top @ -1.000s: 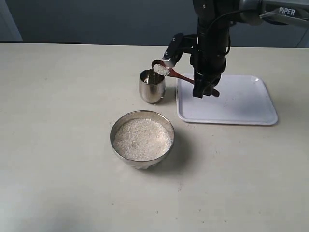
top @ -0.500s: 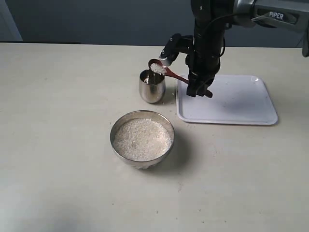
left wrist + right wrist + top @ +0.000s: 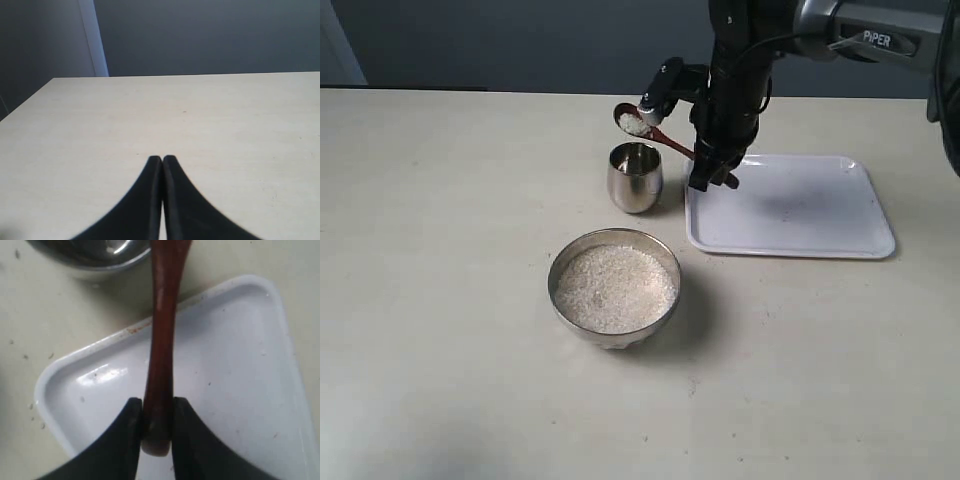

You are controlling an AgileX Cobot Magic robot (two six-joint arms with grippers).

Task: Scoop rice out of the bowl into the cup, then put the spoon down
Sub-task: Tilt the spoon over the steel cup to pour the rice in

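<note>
The wide steel bowl [image 3: 614,286], heaped with white rice [image 3: 614,289], sits at the table's middle front. Behind it stands the small steel cup [image 3: 635,177], whose rim also shows in the right wrist view [image 3: 95,257]. My right gripper [image 3: 708,177] [image 3: 157,407] is shut on the handle end of the dark wooden spoon [image 3: 660,137] [image 3: 162,335]. The spoon's scoop holds a small heap of rice [image 3: 631,123] in the air just above and behind the cup. My left gripper [image 3: 162,159] is shut with nothing in it, over bare table.
A white rectangular tray [image 3: 820,205] [image 3: 235,365] lies to the right of the cup, under the right gripper. The beige table [image 3: 440,300] stretches wide to the left and front. A dark wall stands behind the table.
The right gripper has shifted left with the spoon. The loaded scoop moved back from over the cup's rim to a little above and behind it. Rice still lies in the scoop.
</note>
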